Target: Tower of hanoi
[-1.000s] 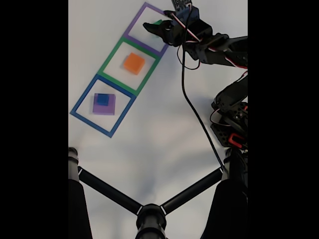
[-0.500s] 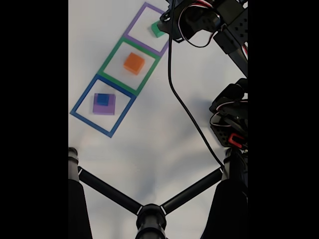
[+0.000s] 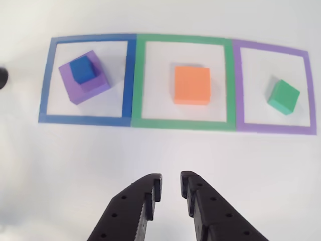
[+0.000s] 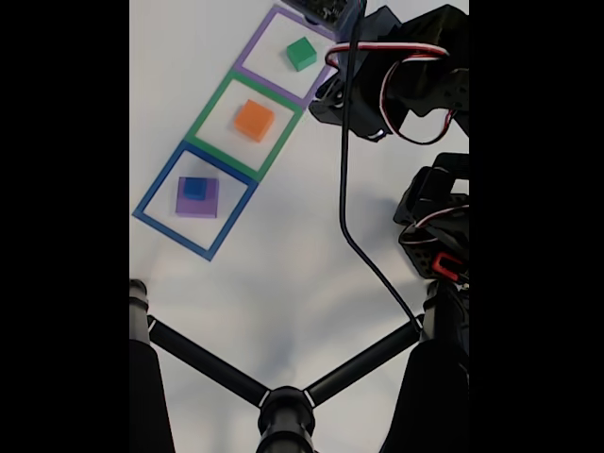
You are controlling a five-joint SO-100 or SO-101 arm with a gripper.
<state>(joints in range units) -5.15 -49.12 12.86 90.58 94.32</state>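
Three taped squares lie in a row. The blue square (image 3: 45, 80) holds a purple block (image 3: 95, 86) with a small blue cube (image 3: 83, 70) on top. An orange block (image 3: 191, 85) sits in the green square (image 3: 139, 80), and a green cube (image 3: 283, 97) lies alone in the purple square (image 3: 235, 85). In the fixed view the same green cube (image 4: 301, 53), orange block (image 4: 254, 120) and purple block (image 4: 209, 206) appear. My gripper (image 3: 170, 185) hovers in front of the green square, fingers slightly apart and holding nothing. In the fixed view the gripper (image 4: 323, 102) is just right of the squares.
A black camera stand (image 4: 283, 406) spreads its legs across the bottom of the fixed view. A black cable (image 4: 344, 189) hangs from the arm over the white table. The arm's base (image 4: 439, 236) stands at the right edge.
The gripper was over the purple square at the green cube. It has let the cube go and pulled back out of the square; the cube now lies there uncovered.
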